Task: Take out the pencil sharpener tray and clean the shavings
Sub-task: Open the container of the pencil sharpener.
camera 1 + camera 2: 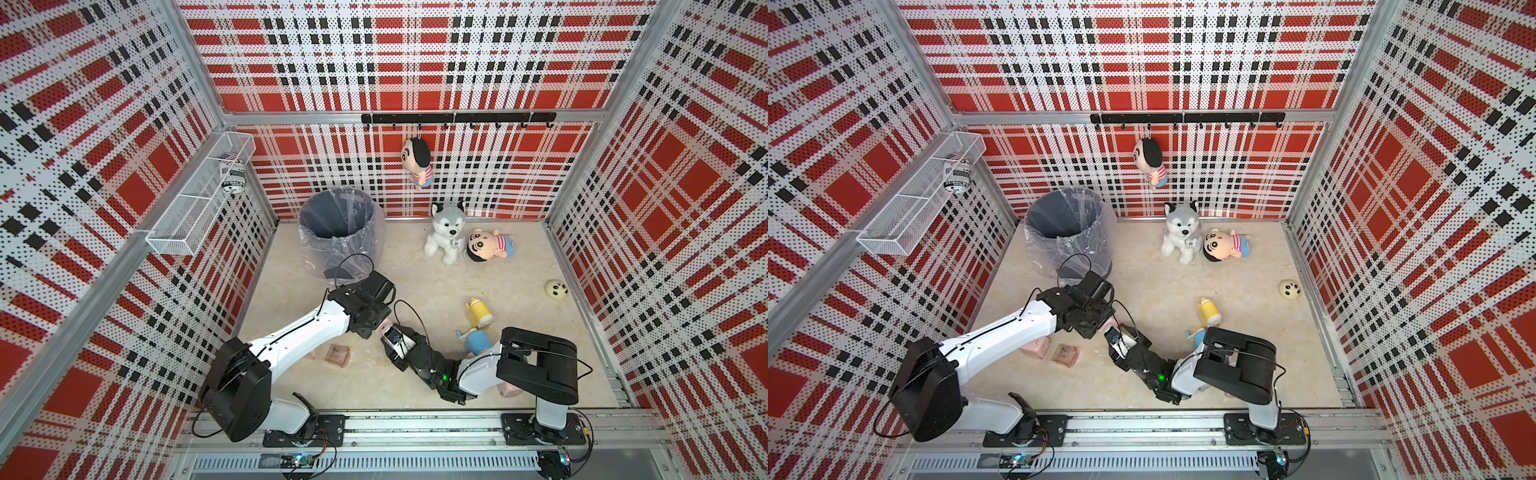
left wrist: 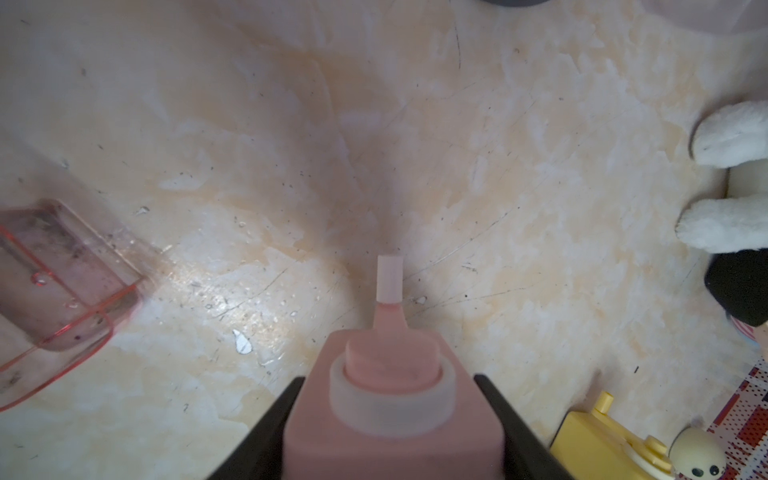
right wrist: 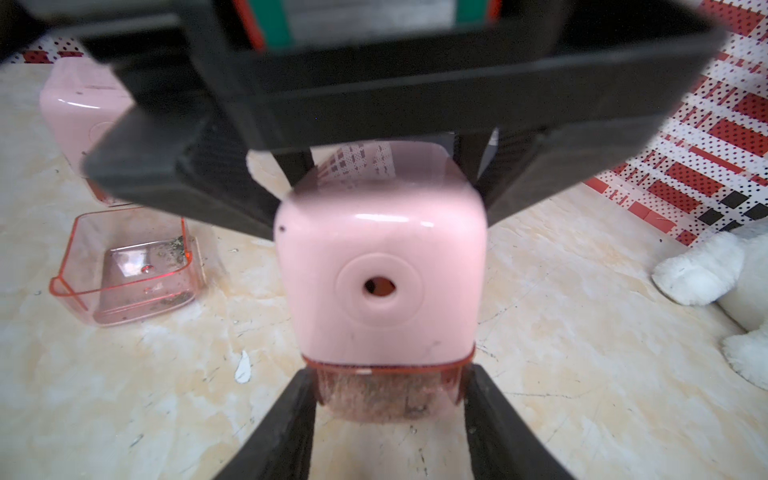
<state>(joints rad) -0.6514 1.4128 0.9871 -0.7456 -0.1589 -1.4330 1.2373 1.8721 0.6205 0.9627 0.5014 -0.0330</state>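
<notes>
My left gripper (image 2: 388, 378) is closing on a pink pencil sharpener (image 3: 380, 266), held just above the floor with its crank (image 2: 390, 278) pointing away from the wrist. The sharpener's translucent red tray (image 3: 374, 399), with dark shavings inside, is seated in its lower end. My right gripper (image 3: 390, 372) is shut on that tray, one finger pressed on each side. In both top views the two grippers meet at the middle of the floor (image 1: 383, 328) (image 1: 1111, 323), and the arms hide most of the sharpener.
A loose red tray (image 1: 337, 356) with a few specks lies on the floor beside a second pink sharpener (image 1: 1036, 347). A lined grey bin (image 1: 338, 224) stands behind the left arm. Husky plush (image 1: 445, 232), doll (image 1: 490, 245), yellow toy (image 1: 480, 312) and blue toy (image 1: 478, 343) lie to the right.
</notes>
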